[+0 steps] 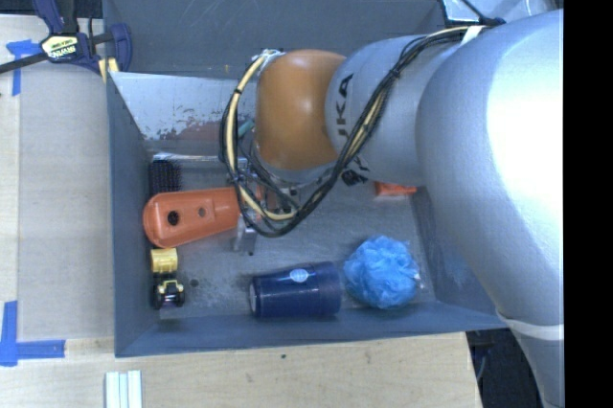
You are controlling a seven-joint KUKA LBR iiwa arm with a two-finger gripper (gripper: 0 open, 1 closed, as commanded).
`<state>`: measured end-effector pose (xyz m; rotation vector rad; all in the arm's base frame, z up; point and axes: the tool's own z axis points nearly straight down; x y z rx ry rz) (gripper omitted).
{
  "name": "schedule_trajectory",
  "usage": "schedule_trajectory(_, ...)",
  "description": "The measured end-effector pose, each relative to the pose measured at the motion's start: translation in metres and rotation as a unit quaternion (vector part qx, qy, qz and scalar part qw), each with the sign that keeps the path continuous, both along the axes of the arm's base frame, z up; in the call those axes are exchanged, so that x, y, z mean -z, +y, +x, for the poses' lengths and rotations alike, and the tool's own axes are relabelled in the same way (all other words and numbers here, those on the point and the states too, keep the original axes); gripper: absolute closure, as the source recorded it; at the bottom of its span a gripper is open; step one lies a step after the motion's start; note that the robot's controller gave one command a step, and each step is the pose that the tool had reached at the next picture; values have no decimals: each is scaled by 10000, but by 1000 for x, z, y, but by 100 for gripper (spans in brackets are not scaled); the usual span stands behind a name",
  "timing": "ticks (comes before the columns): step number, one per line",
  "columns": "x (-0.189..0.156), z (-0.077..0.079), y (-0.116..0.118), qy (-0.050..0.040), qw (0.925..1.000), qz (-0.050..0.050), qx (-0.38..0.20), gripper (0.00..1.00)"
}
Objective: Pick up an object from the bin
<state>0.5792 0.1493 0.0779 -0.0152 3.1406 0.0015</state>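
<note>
Apparently nothing is picked yet: the gripper hangs low in the bin, just beside the orange brush at its end nearer the arm. The brush lies flat. Whether the gripper is wide or narrow, I cannot tell. Grasping and lifting remain.

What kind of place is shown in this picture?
Most likely a robotics lab or test bench. A big silver robot arm reaches into a grey metal bin, and the bin holds unrelated odds and ends: an orange brush, a dark blue can and a blue fluffy ball.
</note>
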Motion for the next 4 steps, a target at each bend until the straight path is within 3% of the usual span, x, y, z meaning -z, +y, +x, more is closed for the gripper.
schedule_trajectory(1,-7,-6,5,-36,10000,16,84,100)
schedule_trajectory(3,-5,0,1,-50,10000,29,-47,100)
schedule_trajectory(4,-65,-13,34,-81,9799,16,-1995,100)
